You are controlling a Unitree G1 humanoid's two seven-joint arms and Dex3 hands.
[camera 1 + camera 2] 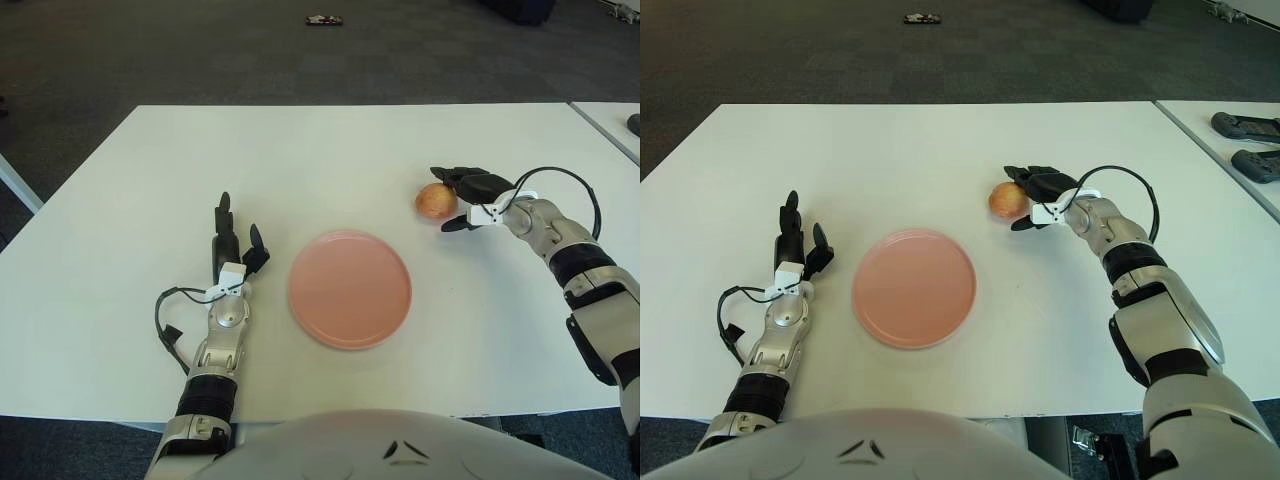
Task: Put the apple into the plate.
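On the table's right side, far of the pink plate [349, 288], the apple [435, 201] sits with the right hand [472, 197] just beside it, fingers spread and not yet closed around it. A firm wrap before lifting seems wise, since it may roll. The left hand [232, 253] shows open, left of the plate. Nothing blocks the path on the white table [330, 160].

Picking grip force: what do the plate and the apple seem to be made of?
Plate: probably matte plastic or glazed ceramic; even pink, soft sheen. Apple: smooth red-yellow skin; real or plastic, unclear. Right hand is beside it.
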